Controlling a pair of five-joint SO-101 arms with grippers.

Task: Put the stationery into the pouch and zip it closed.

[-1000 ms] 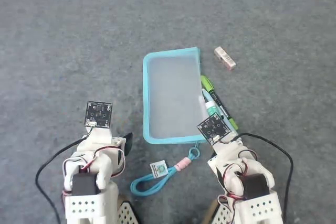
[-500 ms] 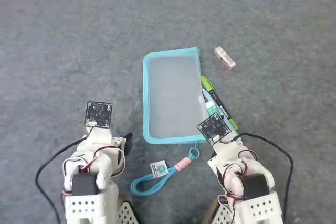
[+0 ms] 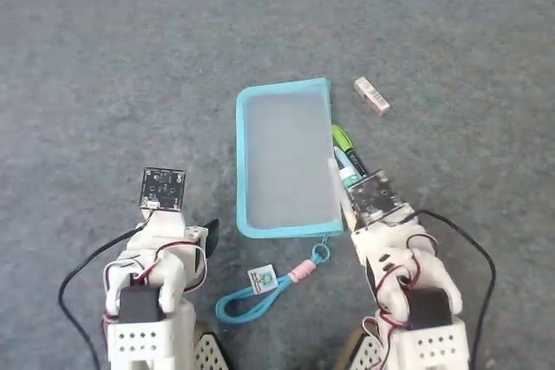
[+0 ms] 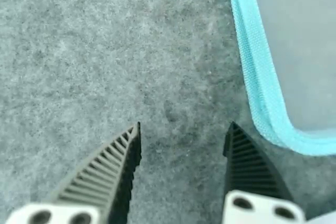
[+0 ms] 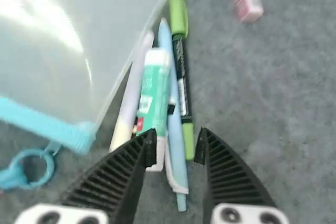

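Now, table [image 3: 104, 84]: grey felt, with two arms parked at its near edge.
Pouch [image 3: 286, 158]: flat at mid-table with nothing visible inside; its strap [image 3: 260, 296] trails toward the near edge.
Right claw [image 5: 176, 142]: has swung out from the pouch's near right corner to hang over the pens' near ends. Jaws are part-open and grip nothing.
Left claw [image 4: 184, 129]: unmoved, part-open and empty over bare felt just beside the pouch's near left corner.
Pens [image 3: 347, 155]: bundled against the pouch's right edge, none packed. The right claw has risen, not lowered for a first pick.
Eraser [image 3: 371, 96]: alone, near the pouch's far right corner.
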